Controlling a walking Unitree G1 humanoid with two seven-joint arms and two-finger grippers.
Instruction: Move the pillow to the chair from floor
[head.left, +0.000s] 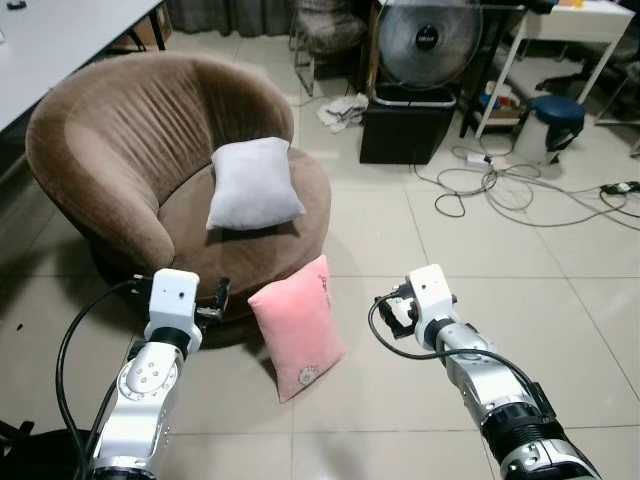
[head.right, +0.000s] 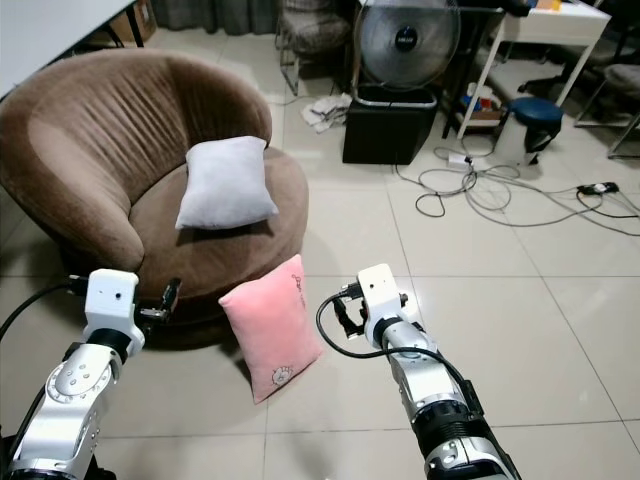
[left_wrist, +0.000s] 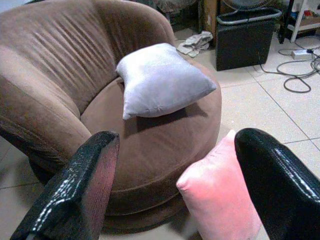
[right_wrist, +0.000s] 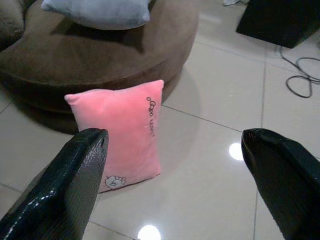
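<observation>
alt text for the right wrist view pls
A pink pillow stands on the tiled floor against a brown chair, seen between the open right hand's black fingers; a grey pillow lies on the seat.

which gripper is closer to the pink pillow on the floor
Left, slightly. The left gripper hovers open just off the pink pillow's upper left corner, by the chair. The right gripper hangs open a bit further to its right.

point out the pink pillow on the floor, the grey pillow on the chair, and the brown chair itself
pink pillow (head.left: 297, 328), left eye view, middle of its front face.
grey pillow (head.left: 252, 184), left eye view, centre of the cushion.
brown chair (head.left: 110, 130), left eye view, inner side of the ribbed backrest.
</observation>
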